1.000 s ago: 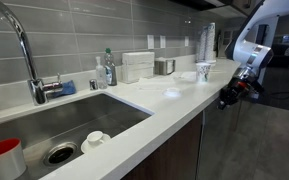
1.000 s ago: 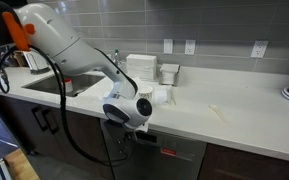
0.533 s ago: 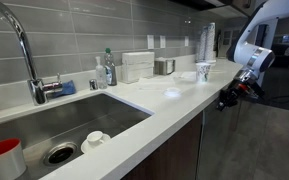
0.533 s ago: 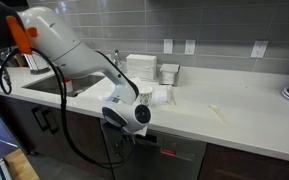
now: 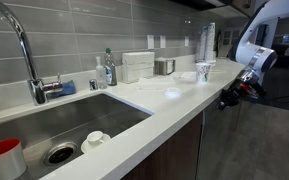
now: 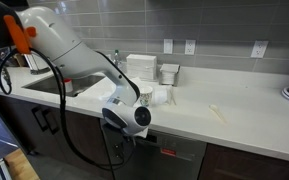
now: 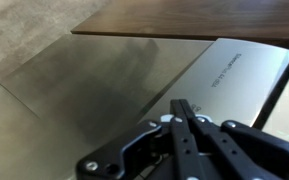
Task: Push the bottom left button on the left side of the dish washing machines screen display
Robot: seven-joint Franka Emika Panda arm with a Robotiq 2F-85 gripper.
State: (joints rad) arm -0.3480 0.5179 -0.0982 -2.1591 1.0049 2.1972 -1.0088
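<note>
The dish washing machine's grey steel front (image 6: 189,163) stands under the white counter, with a dark strip (image 6: 172,151) along its top edge. In the wrist view the steel front (image 7: 94,80) fills the middle, with a lighter band with small print (image 7: 234,70) to the right. My gripper (image 6: 144,137) is shut and empty, with its fingertips close to the top of the panel below the counter edge. It also shows in an exterior view (image 5: 227,100) and in the wrist view (image 7: 184,104), fingers pressed together. I cannot make out single buttons.
The white counter (image 6: 214,120) lies behind the gripper and carries white boxes (image 6: 144,68) and small items. A sink (image 5: 74,130) with a tap (image 5: 29,60) lies along the counter. Brown wood cabinet doors (image 6: 44,125) flank the machine. The arm's black cable (image 6: 64,120) hangs in front.
The wrist has sunk very slightly in front of the panel; the gripper stays shut. Nothing else has moved.
</note>
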